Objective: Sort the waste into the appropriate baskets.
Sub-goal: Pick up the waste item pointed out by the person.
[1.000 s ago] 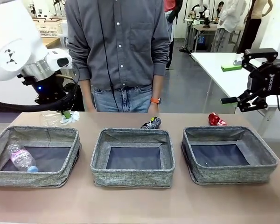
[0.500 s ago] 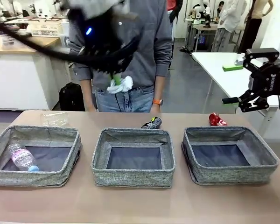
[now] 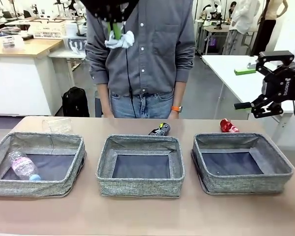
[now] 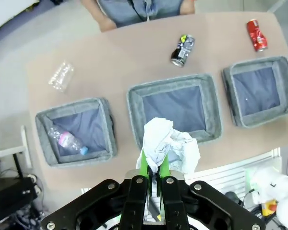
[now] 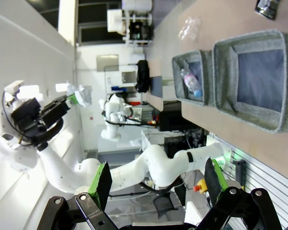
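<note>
Left pincer (image 3: 116, 30): clamped shut on the crumpled paper ball (image 3: 121, 40), held high before the person's chest.
Right pincer (image 3: 241, 88): jaws wide apart, holding nothing, raised at the right side.
Bottle (image 3: 22, 166): lying in the left basket (image 3: 39, 143).
Cans: black can (image 3: 159, 130) and red can (image 3: 228, 126) on the tabletop (image 3: 187, 216), behind the baskets.

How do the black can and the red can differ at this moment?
The black can is dark with a yellow-green patch; the red can is bright red. The black can lies just behind the middle basket, the red can behind the right basket. Both are crushed and lie on the table, outside every basket.
</note>
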Tool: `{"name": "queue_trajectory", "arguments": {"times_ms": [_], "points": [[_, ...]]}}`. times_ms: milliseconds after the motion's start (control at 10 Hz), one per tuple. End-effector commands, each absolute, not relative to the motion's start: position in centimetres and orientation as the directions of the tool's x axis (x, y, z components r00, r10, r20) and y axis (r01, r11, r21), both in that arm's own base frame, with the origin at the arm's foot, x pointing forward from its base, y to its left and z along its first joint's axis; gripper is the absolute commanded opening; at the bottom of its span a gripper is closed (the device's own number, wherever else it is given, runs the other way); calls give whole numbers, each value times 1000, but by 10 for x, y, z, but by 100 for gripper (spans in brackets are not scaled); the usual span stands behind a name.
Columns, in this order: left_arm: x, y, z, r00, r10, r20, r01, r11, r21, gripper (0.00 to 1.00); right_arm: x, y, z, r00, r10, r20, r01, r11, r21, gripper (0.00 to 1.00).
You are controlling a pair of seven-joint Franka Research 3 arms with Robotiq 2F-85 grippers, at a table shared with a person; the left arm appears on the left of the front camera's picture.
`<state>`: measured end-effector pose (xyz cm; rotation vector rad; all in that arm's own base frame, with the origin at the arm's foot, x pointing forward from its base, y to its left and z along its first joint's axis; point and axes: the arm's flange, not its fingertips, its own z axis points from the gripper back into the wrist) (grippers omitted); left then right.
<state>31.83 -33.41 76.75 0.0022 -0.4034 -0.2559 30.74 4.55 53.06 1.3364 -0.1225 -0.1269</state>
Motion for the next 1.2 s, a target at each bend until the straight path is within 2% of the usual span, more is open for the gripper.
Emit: {"name": "queue_trajectory", "arguments": {"times_ms": [0, 200, 600, 700, 1100], "points": [[319, -348, 777, 912, -181, 367, 198, 980, -10, 7, 309, 46, 533, 986, -165, 13, 21, 206, 978, 100], [322, -353, 789, 914, -168, 369, 214, 973, -87, 7, 309, 46, 533, 986, -165, 13, 21, 206, 978, 100], [324, -371, 785, 919, -221, 326, 270, 956, -113, 7, 309, 46, 533, 986, -165, 13, 21, 206, 978, 100], [323, -366, 784, 905, -220, 363, 265, 961, -79, 7, 309, 46, 533, 986, -165, 13, 21, 206, 978, 100], [323, -366, 784, 905, -220, 363, 265, 961, -79, 7, 309, 46, 533, 986, -165, 13, 21, 206, 978, 100]]}}
